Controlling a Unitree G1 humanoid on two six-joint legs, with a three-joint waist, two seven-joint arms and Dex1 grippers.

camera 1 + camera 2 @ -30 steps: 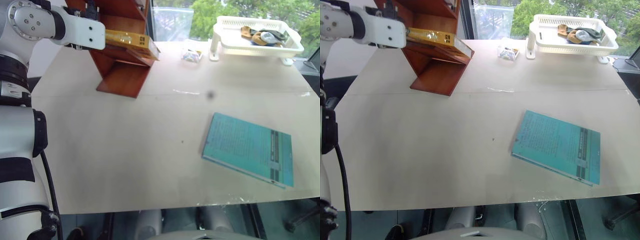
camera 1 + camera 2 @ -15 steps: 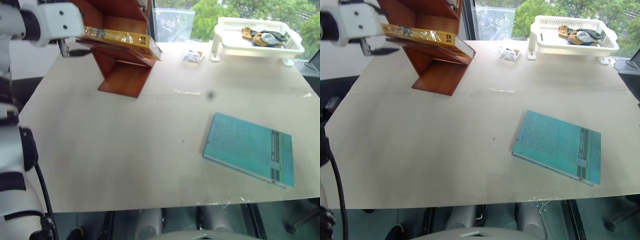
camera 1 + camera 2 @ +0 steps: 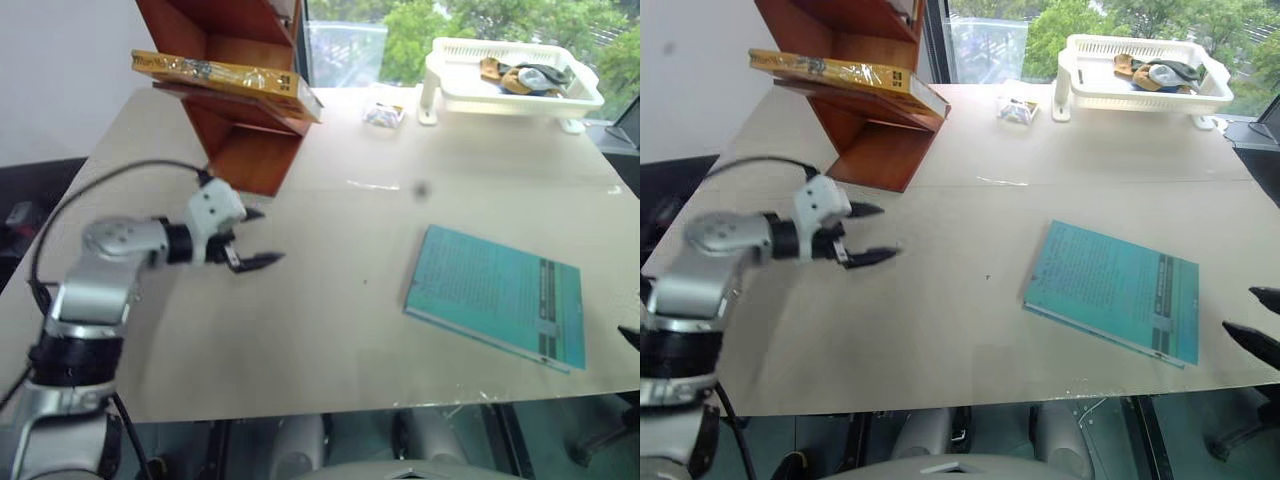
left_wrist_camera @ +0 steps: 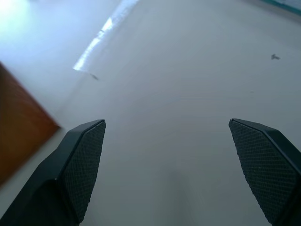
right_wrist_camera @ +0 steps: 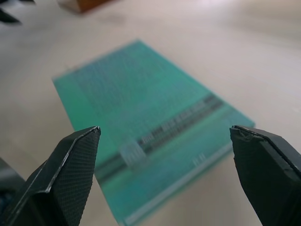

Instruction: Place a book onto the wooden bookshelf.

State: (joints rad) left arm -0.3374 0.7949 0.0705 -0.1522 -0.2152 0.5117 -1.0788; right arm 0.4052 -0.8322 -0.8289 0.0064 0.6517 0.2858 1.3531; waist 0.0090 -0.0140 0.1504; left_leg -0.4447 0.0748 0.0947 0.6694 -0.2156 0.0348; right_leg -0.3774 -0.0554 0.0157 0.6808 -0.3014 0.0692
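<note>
Jaws of left gripper [image 3: 252, 236] spread empty; bookshelf [image 3: 235, 60] top cut off.

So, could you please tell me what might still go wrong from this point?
The yellow book lies on a slanted board of the wooden bookshelf with both ends overhanging, so it might slide or tip off. The open left gripper hangs near the shelf's base and could nudge it. The right gripper, also open, sits close to the teal book.

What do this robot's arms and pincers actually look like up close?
The left arm is silver-grey and white, built of rounded segments with black joints, and a thin black cable loops along it. Each gripper ends in two black wedge-shaped fingers with finely cross-hatched inner pads.
</note>
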